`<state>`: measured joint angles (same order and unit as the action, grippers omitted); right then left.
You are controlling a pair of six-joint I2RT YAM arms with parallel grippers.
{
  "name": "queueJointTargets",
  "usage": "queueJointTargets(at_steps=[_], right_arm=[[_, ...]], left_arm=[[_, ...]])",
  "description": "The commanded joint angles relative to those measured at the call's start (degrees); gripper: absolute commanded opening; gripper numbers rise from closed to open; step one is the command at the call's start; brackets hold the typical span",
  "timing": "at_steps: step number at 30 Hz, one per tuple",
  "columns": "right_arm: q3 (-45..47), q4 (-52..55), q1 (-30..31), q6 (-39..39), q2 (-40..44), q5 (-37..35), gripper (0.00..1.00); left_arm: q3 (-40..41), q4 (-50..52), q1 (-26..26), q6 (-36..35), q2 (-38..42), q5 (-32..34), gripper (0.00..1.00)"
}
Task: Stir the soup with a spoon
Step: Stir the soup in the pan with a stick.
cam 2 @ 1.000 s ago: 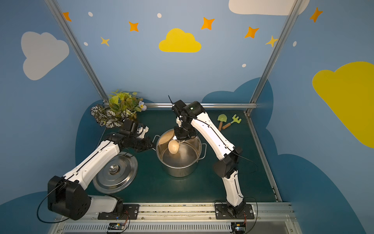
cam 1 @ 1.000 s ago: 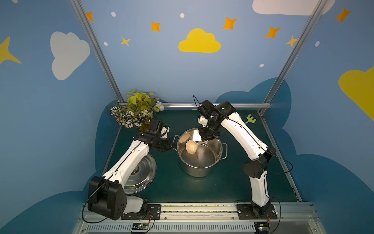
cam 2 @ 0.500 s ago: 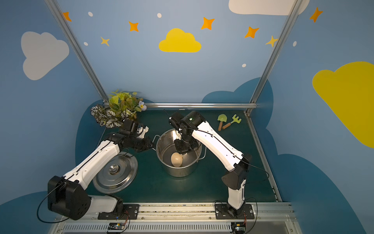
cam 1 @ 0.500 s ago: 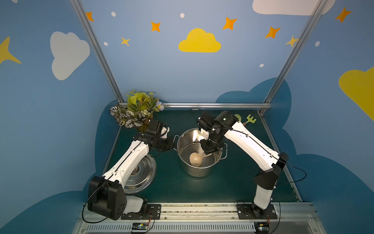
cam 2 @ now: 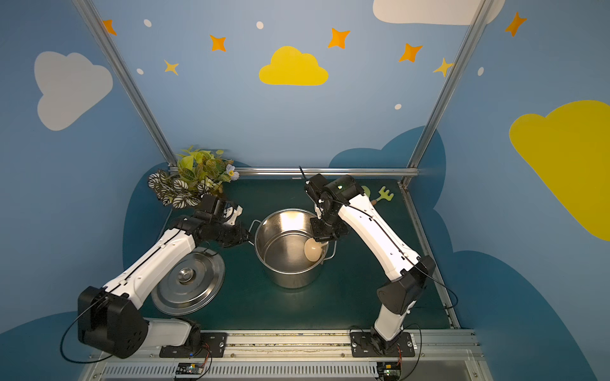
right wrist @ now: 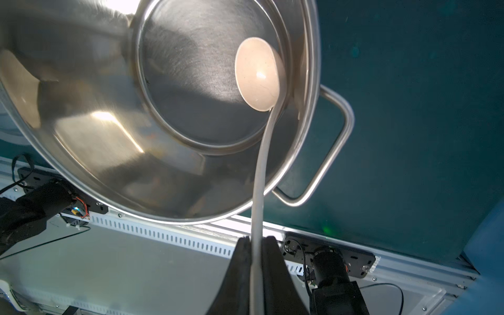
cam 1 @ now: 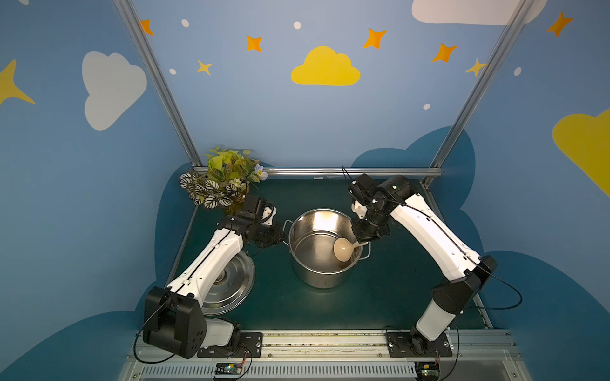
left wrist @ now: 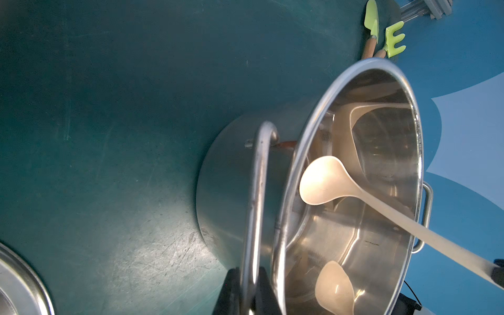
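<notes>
While the lid (cam 1: 236, 283) lies by the left edge of the worktop (cam 1: 389, 297), the left end effector (cam 1: 282, 238) is clamped on the left handle (left wrist: 257, 191) of the steel pot (cam 1: 318, 277) at mid-worktop. The beige spoon (cam 1: 343, 249) has its bowl down inside the pot, close to the right-hand wall. The right end effector (right wrist: 255, 245) pinches the spoon's slim handle above the rim.

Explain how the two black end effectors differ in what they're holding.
The left end effector is shut on the wire loop handle of the round steel pot; the right end effector is shut on the slim handle of the beige plastic ladle. The left one reaches in from the pot's side; the right one hangs above the opposite rim, ladle bowl down inside. Both clamp something thin.
</notes>
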<state>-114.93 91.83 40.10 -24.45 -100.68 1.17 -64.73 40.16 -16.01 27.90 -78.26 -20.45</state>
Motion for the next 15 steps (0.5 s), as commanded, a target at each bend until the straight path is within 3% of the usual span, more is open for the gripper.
queueJointTargets(at_steps=[1, 15], right_arm=[[-5.32, 9.53, -0.19, 1.45, -4.19, -0.07, 0.0], [-25.99, 11.57, 5.66, 2.82, -19.26, 4.18, 0.0]], left_arm=[[-0.09, 0.68, 0.1, -2.75, 1.42, -0.42, 0.03], [0.11, 1.45, 0.06, -2.96, 2.17, -0.4, 0.03]])
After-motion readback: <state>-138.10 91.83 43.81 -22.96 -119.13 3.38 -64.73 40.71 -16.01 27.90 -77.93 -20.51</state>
